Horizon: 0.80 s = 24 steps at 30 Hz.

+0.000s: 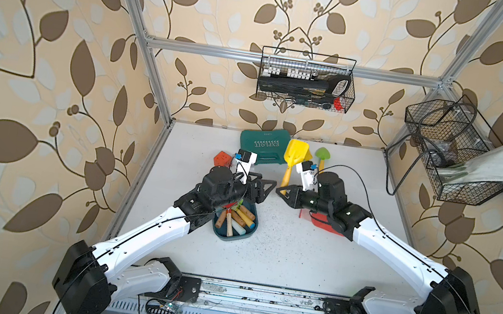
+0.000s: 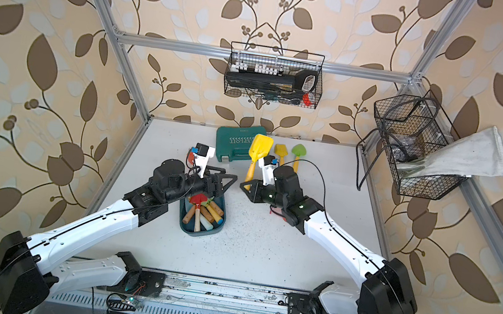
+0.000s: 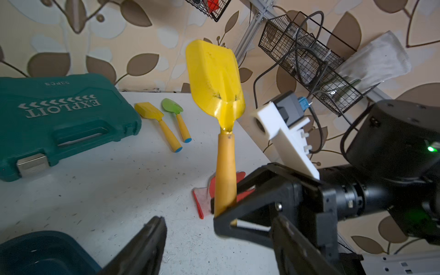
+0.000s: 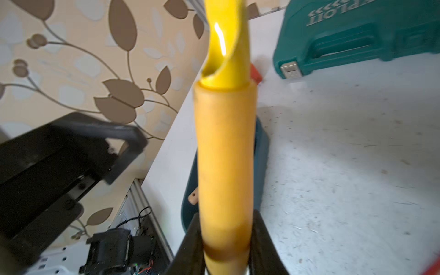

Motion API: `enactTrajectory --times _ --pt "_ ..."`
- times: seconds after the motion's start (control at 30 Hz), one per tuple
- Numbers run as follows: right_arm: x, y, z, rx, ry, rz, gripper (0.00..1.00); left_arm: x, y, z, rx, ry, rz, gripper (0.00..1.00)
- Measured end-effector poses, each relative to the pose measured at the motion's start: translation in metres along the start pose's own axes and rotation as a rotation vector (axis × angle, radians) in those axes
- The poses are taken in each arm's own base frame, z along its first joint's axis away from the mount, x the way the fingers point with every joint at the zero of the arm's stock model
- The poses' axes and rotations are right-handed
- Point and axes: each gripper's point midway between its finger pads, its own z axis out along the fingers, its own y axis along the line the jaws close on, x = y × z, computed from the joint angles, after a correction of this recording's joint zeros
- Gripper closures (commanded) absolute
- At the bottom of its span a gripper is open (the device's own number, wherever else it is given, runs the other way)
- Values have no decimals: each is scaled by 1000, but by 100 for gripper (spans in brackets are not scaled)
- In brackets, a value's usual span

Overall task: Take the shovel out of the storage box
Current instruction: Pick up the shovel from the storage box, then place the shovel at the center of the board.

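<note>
Shovel (image 3: 226, 152) clamped by its handle in right tool (image 3: 225, 209) — left tool (image 1: 262, 184) gapes wide, empty.

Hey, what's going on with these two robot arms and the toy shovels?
The right gripper is shut on the handle of a big yellow shovel and holds it upright, blade up, outside the blue storage box. The left gripper is open and empty, near the box's far end. Several wooden-handled tools lie in the box. A small yellow shovel and a small green shovel lie on the table beside the green case.
</note>
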Motion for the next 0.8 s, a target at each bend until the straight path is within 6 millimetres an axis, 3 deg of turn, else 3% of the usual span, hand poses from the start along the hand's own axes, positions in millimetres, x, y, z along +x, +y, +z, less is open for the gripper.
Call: enactTrajectory --times 0.13,0.2,0.43,0.63,0.8 --pt "-41 -51 -13 114 -48 57 84 13 18 1 -89 55 7 22" --pt "-61 -89 -18 188 -64 100 84 23 30 5 -143 105 2 22" --pt "-93 -210 -13 401 -7 235 83 50 67 14 -307 248 -29 22" --pt "-112 -266 4 473 67 259 82 68 103 18 -420 348 -96 20" --pt "-116 -305 13 497 108 296 82 82 116 17 -463 406 -121 19"
